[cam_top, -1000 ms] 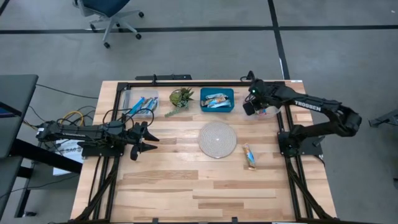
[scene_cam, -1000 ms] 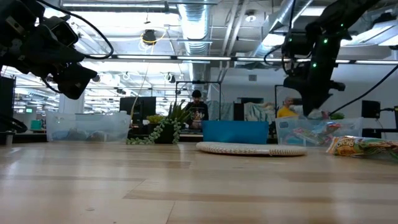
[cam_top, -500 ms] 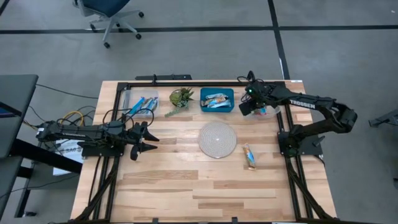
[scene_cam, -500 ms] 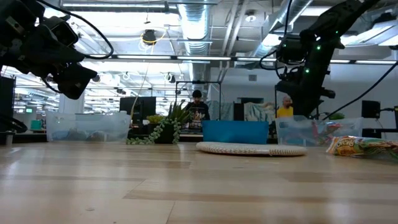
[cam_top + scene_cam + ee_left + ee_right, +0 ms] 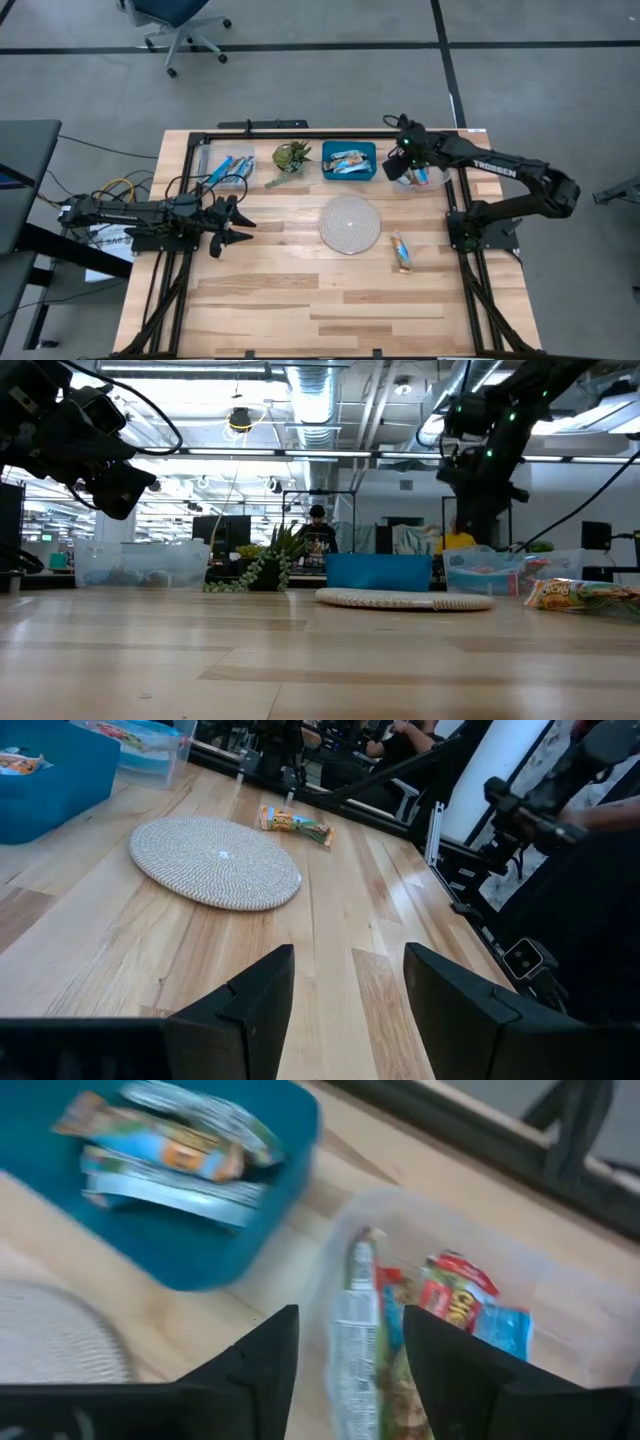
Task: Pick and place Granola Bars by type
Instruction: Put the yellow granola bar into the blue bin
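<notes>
Bench (image 5: 300, 290): pale wood planks, carrying all items listed; woven mat taken as landmark.
Woven mat (image 5: 350, 223): round, pale, lying flat near mid-bench.
Blue tray (image 5: 349, 161): just beyond the mat, toward the far edge; holds several silver-and-blue Granola Bars (image 5: 175, 1155).
Clear tub, right (image 5: 440, 1320): beyond the mat and to its right, beside the blue tray; holds a green-and-silver bar (image 5: 352, 1315) and red-and-blue bars (image 5: 455, 1295).
Loose bar (image 5: 401, 250): orange-and-green wrapper — lies flat on the bench just right of the mat, apart from it.
Clear tub, left (image 5: 224, 168): beyond the mat and well to its left; holds bright blue bars (image 5: 221, 170).
Plant (image 5: 291, 157): green, leafy, between the left tub and the blue tray.
Right pincer (image 5: 398, 172): raised over the near-left edge of the right tub, beyond the mat; fingers apart, nothing between them.
Left pincer (image 5: 236, 225): waits well left of the mat, above the bench — fingers spread, empty.
</notes>
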